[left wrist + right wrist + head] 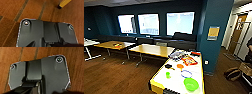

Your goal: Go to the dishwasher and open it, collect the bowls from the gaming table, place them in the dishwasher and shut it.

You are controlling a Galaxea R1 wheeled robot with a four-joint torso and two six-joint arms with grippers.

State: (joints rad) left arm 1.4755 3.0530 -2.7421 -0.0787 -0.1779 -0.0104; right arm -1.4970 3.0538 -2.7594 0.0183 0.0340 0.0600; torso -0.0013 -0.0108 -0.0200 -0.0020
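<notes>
Gaming table [159,81] right ahead, lime bowl [191,84], orange bowl [180,66], blue-rimmed bowl [186,73] uncollected; grippers' fingers impossible to read.

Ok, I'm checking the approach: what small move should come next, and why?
Probably roll a little closer to the gaming table. The lime green bowl, the blue-rimmed bowl and the orange bowl sit ahead on its white top, while both wrist cameras look down at the wooden floor.
</notes>
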